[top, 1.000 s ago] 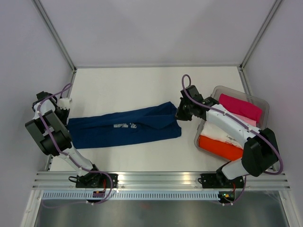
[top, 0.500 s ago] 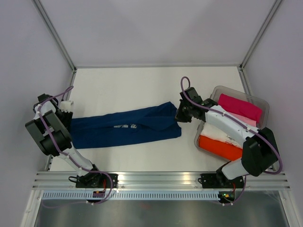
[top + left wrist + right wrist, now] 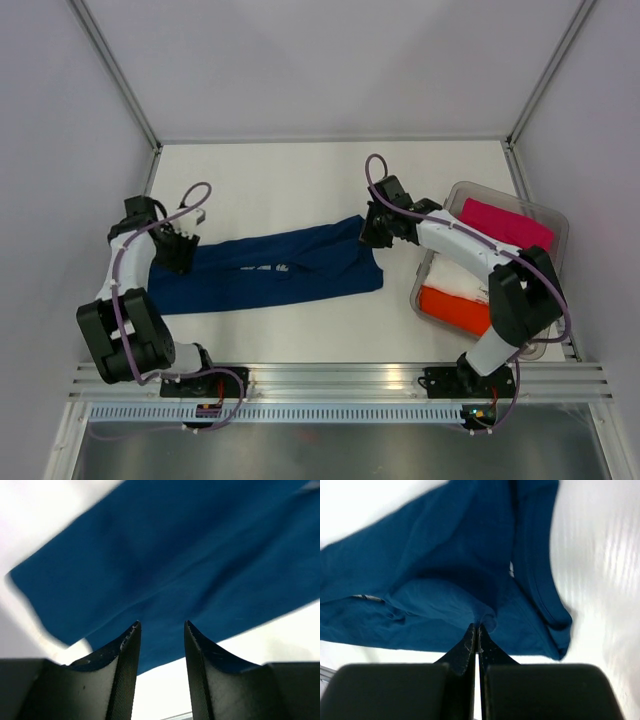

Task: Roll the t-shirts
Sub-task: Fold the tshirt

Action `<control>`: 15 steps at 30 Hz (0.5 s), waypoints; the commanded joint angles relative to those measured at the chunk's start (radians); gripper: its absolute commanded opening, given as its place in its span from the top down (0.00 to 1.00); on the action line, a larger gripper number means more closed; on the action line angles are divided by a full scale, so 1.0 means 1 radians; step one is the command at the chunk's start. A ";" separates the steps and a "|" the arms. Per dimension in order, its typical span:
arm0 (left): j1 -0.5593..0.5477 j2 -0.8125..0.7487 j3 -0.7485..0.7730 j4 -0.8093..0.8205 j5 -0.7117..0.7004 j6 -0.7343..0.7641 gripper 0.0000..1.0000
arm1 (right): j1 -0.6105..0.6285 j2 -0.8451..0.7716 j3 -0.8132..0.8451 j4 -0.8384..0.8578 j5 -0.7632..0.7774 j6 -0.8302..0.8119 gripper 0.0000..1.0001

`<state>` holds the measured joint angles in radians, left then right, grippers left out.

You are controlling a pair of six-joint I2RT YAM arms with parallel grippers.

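Navy tee [image 3: 265, 272] pinched in right gripper [image 3: 476, 627].

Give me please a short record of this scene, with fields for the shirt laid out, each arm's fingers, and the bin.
shirt: navy t-shirt, a long band lying left to right on the table
left fingers: open, over the shirt's left end, holding nothing
right fingers: shut, pinching the shirt's right end
bin: on the right, holds magenta tee and orange-red tee
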<state>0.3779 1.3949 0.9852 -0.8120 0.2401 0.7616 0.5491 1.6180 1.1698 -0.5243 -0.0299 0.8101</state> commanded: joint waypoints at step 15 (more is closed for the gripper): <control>-1.020 0.035 0.147 0.076 -0.015 -0.174 0.58 | -0.080 0.299 0.200 0.233 -0.100 0.107 1.00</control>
<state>-0.5476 1.3895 1.1084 -0.7750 0.2665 0.6437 0.4698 1.8935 1.3243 -0.3527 -0.1020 0.8646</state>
